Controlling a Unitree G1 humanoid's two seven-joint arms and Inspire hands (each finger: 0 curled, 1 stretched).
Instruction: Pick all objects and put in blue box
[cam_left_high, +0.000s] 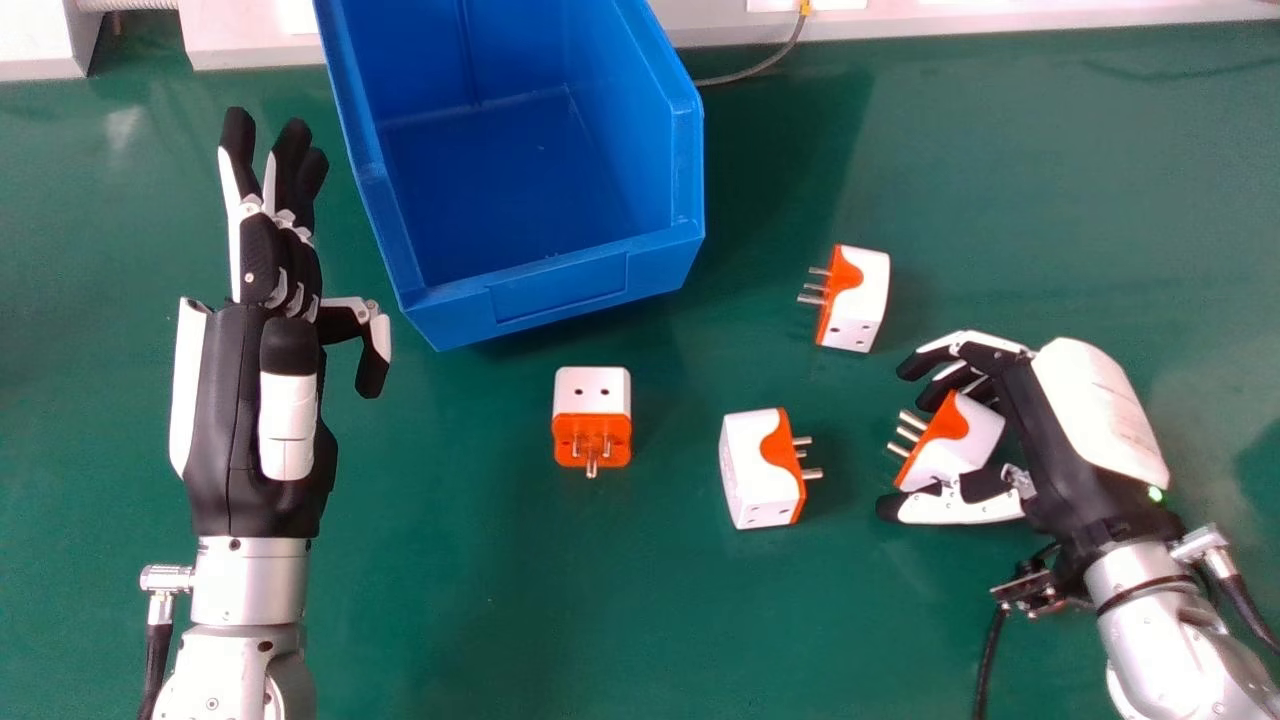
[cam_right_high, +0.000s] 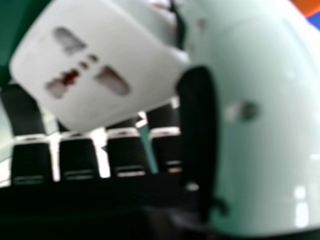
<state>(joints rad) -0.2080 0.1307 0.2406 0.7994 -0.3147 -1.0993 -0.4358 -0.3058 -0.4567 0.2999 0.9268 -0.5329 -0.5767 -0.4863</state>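
"Since we see the right hand (cam_left_high: 1050, 440) with its fingers (cam_left_high: 940, 352) and thumb (cam_left_high: 960, 505) bent about a white-and-orange plug adapter (cam_left_high: 962, 455), we record the step as picking up, with the hold made or nearly so. Do we agree?"

"We agree. In the right hand view that adapter's socket face sits close against the fingers. Whether it bears on the green table (cam_left_high: 500, 620) or is lifted, we cannot tell."

"And the left hand?"

"We note the left hand (cam_left_high: 240, 400) over the table at the left of the blue box (cam_left_high: 560, 290), its fingers out straight, holding nothing."

"Where do we find the other pieces?"

"We list three on the table: one adapter (cam_left_high: 592, 390) just before the box's near wall, a second adapter (cam_left_high: 750, 470) between that one and the right hand, and a third adapter (cam_left_high: 868, 300) to the right of the box."

"What do we require next?"

"In our judgement, a firm pinch, then a lift high enough to clear the second and third adapters and the box's rim, a swing leftward and forward, and release over the opening. We would check that the prongs, pointing leftward, catch nothing on the way."
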